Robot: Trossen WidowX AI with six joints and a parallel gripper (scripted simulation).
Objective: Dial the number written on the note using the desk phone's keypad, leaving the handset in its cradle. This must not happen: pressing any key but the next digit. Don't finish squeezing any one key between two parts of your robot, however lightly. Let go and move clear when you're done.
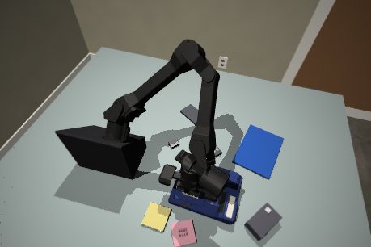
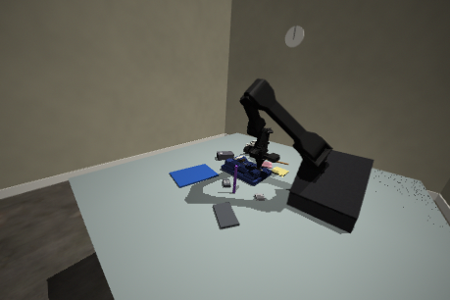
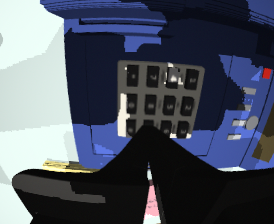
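Note:
The dark blue desk phone [image 1: 203, 194] lies on the table near the front; it also shows in the exterior view [image 2: 246, 170]. Its grey keypad [image 3: 160, 99] with dark keys fills the middle of the wrist view. My gripper [image 3: 147, 131] is shut and empty, its joined fingertips over the bottom row of the keypad, near the middle key. Whether the tips touch a key I cannot tell. A pink note [image 1: 183, 232] with writing lies in front of the phone.
A yellow pad [image 1: 156, 216] lies beside the pink note. A blue folder [image 1: 259, 150], a dark grey box [image 1: 263, 221], a grey slab [image 2: 225, 215], an upright purple pen [image 2: 235, 178] and small items surround the phone. The black arm base [image 1: 103, 149] stands to the left.

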